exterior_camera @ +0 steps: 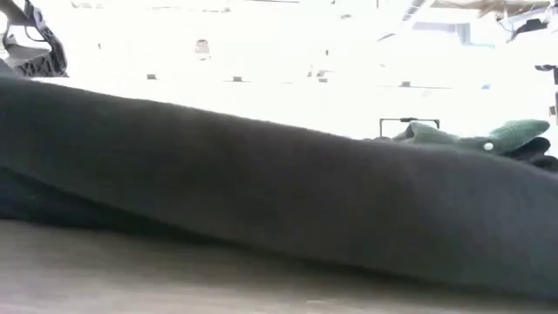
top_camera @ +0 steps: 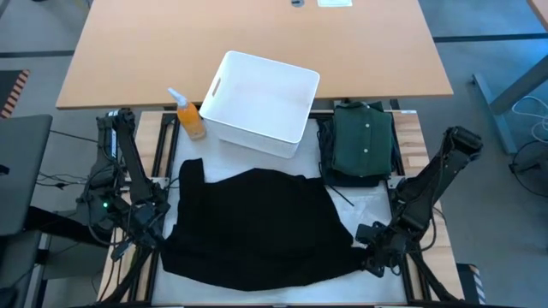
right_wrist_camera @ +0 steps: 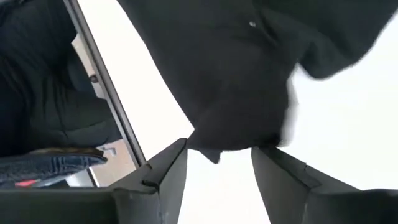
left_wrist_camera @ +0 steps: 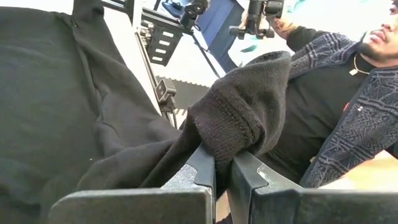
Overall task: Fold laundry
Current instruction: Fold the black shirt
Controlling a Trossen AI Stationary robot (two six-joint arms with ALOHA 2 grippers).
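The black garment (top_camera: 257, 227) is spread on the counter (top_camera: 377, 201) just in front of the white bin (top_camera: 261, 103). A ribbed hem corner is pinched in the left gripper (left_wrist_camera: 222, 163); the right gripper (right_wrist_camera: 217, 163) has jaws spread at the opposite corner. The knit is judged soft, light and limp, best held at hem corners.

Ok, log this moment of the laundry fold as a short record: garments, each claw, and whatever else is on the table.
spread garment: black garment lying flat across the near half of the table
left claw: left claw at the garment's near left corner, shut on a ribbed cuff of the black fabric
right claw: right claw at the garment's near right edge, fingers apart, fabric edge between them, not pinched
folded item: green buttoned shirt set on dark clothing at far right
other things: white bin and orange spray bottle behind the garment
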